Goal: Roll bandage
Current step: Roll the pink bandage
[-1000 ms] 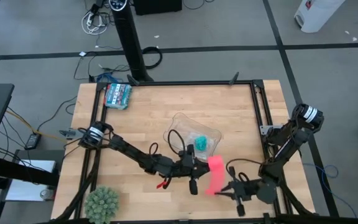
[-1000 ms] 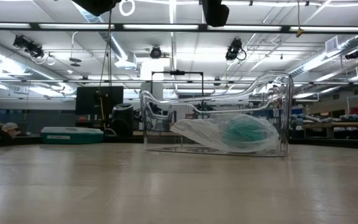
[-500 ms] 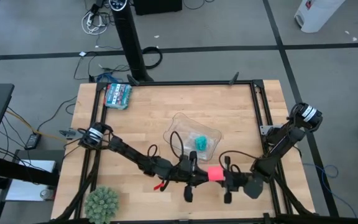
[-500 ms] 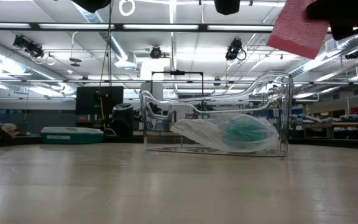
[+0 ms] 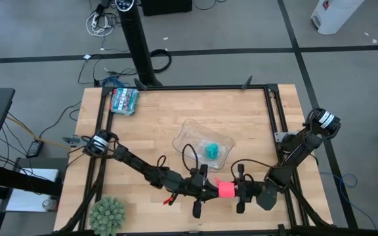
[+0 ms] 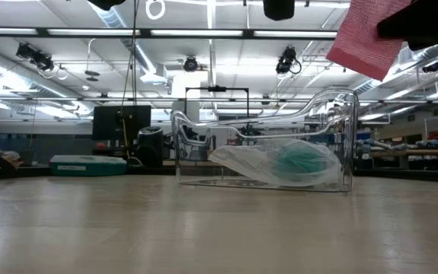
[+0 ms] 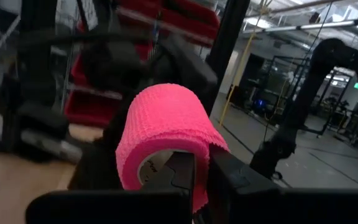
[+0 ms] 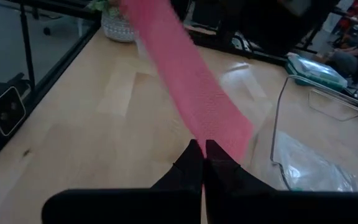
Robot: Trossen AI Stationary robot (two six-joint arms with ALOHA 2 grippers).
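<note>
The bandage (image 5: 225, 189) is bright pink-red, part chunky roll (image 7: 166, 127), part flat strip (image 8: 191, 87). It hangs above the table near the front edge, stretched between my two grippers. My left gripper (image 5: 210, 188) is shut on the roll; my right gripper (image 5: 236, 190), just to the right of it, is shut on the strip. In the low view the strip (image 6: 363, 38) shows at the top right under a dark gripper. My left gripper holds the roll by its wall (image 7: 199, 186), one finger (image 7: 182, 177) in the hollow core and the other (image 7: 229, 183) outside. It comes at the roll about level from the table's left. The roll is lifted clear of the table. My right gripper pinches the strip's free end (image 8: 219, 134) between its two shut fingers, coming from the table's right and slanting slightly down. The strip runs straight away from the fingers toward the roll and looks taut, clear of the table.
A clear container (image 5: 188, 128) holding a teal roll (image 5: 212, 150) and a plastic bag stands just beyond the grippers at mid-table. A teal packet (image 5: 124, 100) lies at the far left corner and a green spiky ball (image 5: 107, 214) at the near left. Black rails (image 5: 275, 118) edge the table.
My left gripper has moved toward the near edge with the roll, and my right gripper has swung in beside it and turned. The strip, which hung long and slanting a second ago, is now a short stretch between the two grippers. It has come into the low view.
</note>
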